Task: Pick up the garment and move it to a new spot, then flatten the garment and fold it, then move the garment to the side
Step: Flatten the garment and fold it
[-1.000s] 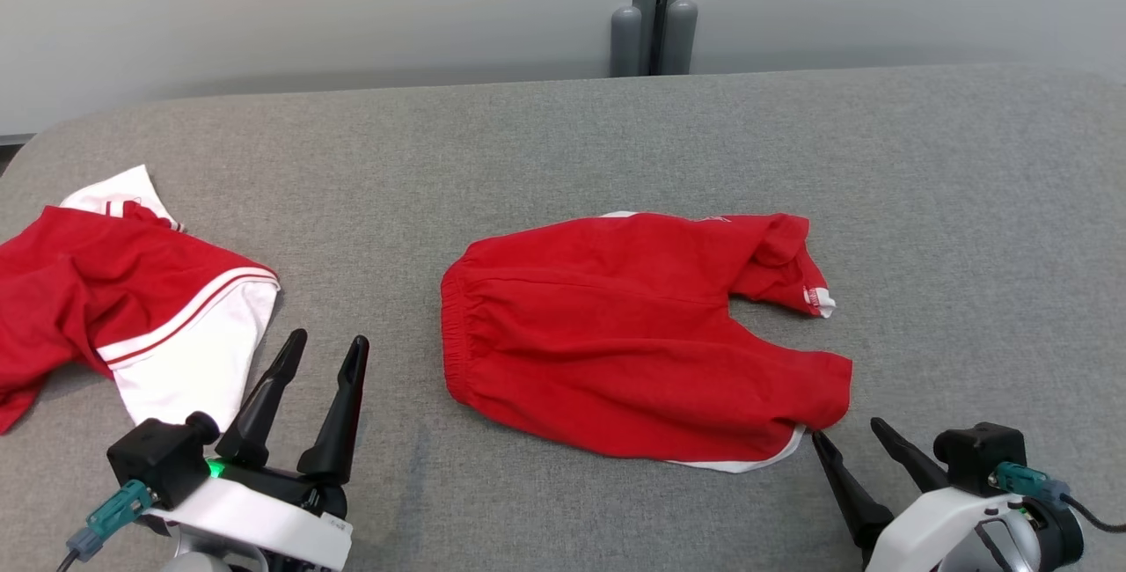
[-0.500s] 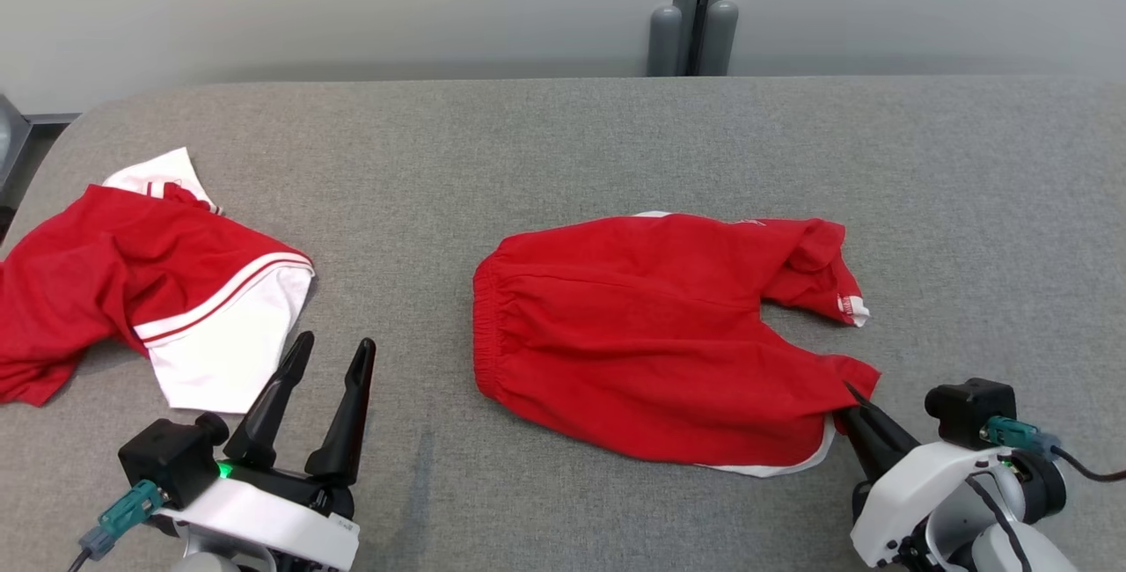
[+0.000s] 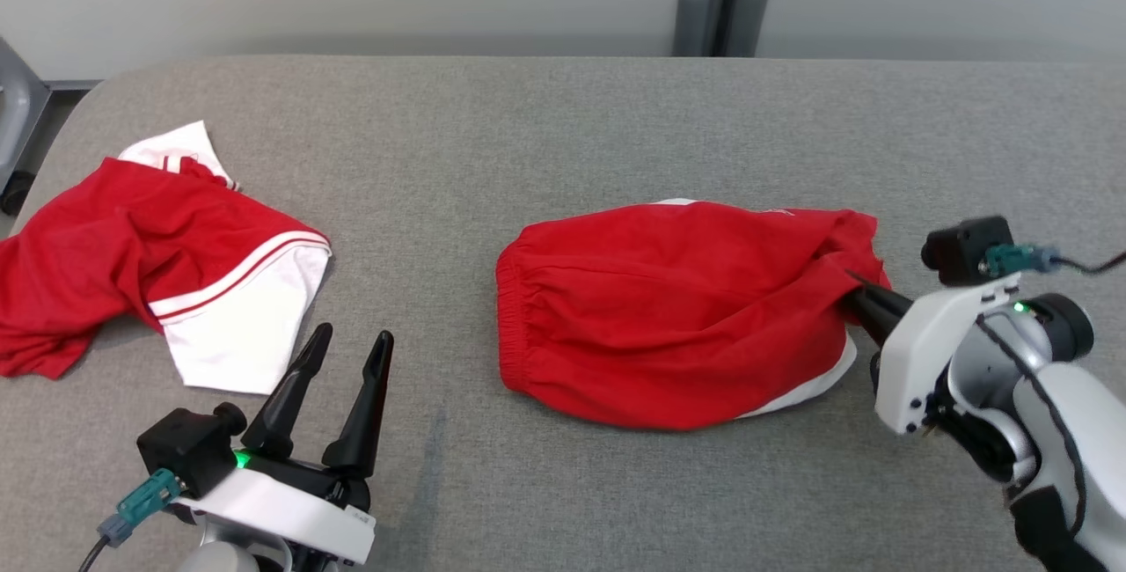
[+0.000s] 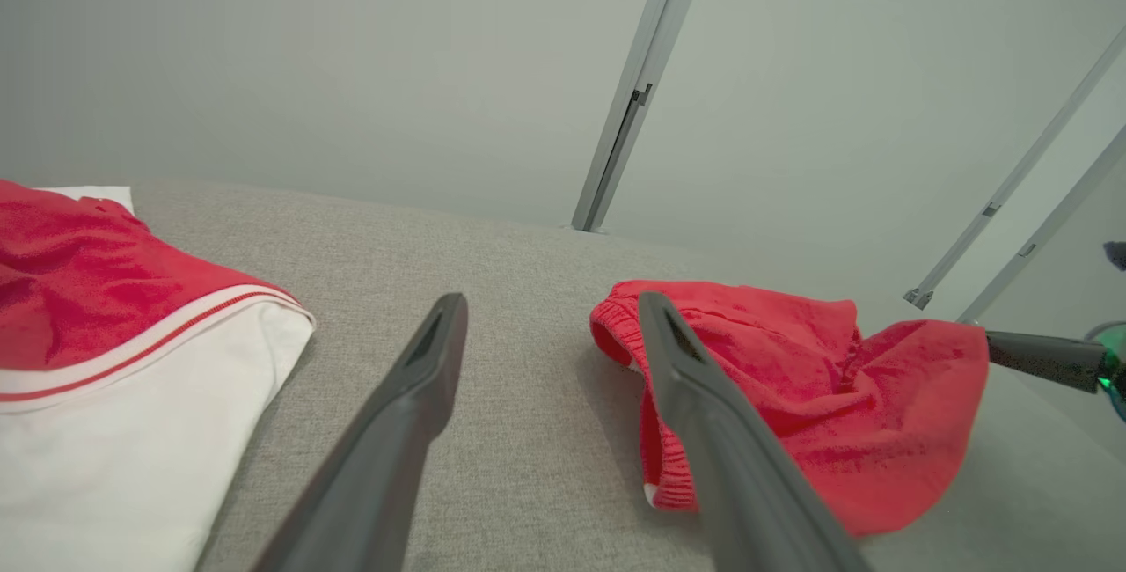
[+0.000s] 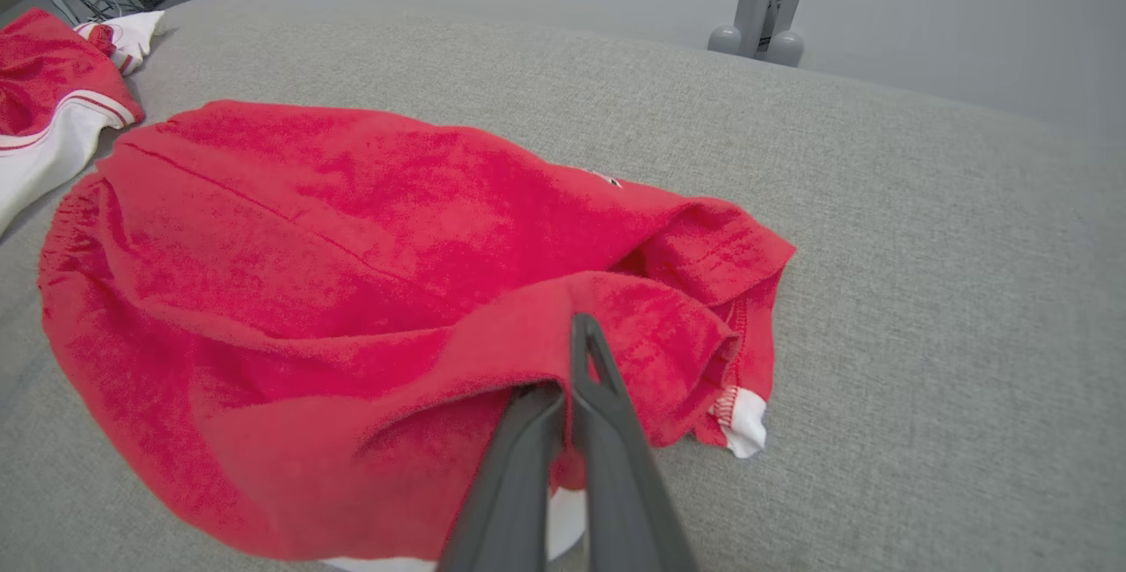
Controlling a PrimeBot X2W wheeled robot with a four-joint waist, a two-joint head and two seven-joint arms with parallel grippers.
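Head view: my right tool [image 3: 851, 283] pinched shut on leg hem of red shorts [image 3: 669, 308]; shorts mid-table [image 3: 563, 132], toward right edge, mostly lying; left tool [image 3: 352, 336] spread wide, empty, near front edge; I judge fold under way; rest of fold, set-aside left.

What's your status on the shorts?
Right tool shut on red shorts, at a leg hem. Left tool open, clear of cloth. Red-and-white garment at far left, not in the way.
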